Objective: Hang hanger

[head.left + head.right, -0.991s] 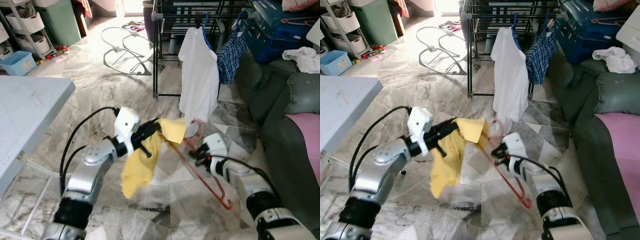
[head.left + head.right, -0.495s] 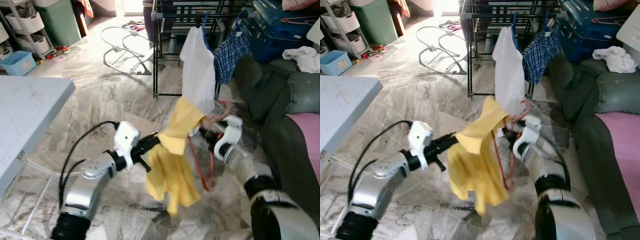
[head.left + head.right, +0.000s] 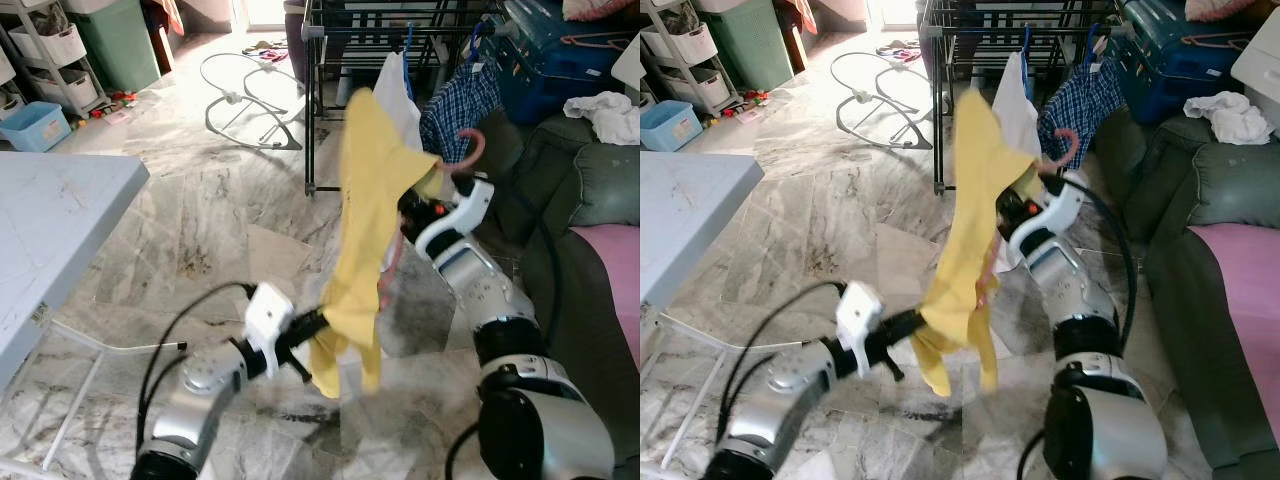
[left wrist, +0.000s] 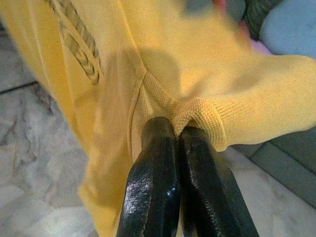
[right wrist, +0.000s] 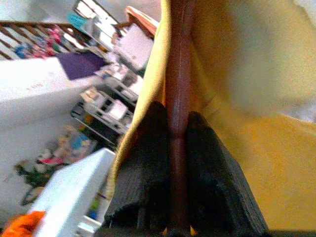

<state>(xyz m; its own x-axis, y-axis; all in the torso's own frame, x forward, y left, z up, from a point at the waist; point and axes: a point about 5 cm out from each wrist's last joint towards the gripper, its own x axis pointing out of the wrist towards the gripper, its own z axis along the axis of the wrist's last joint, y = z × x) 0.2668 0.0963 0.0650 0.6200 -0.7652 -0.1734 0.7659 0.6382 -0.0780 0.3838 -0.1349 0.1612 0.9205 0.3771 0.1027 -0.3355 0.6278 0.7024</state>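
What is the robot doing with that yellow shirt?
The robot is hanging up laundry. Its right gripper is clamped on a red plastic hanger with a yellow knit top on it, held up near the black metal drying rack. Its left gripper pinches the top's lower edge.

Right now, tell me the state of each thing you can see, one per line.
Yellow garment: draped on the hanger, lifted high, lower hem pinched.
Red hanger: held up, hook near the rack, not yet on it.
Left gripper: shut on the garment's hem.
Right gripper: shut on the hanger.
White shirt: hanging on the drying rack.
Checked shirt: hanging there too.
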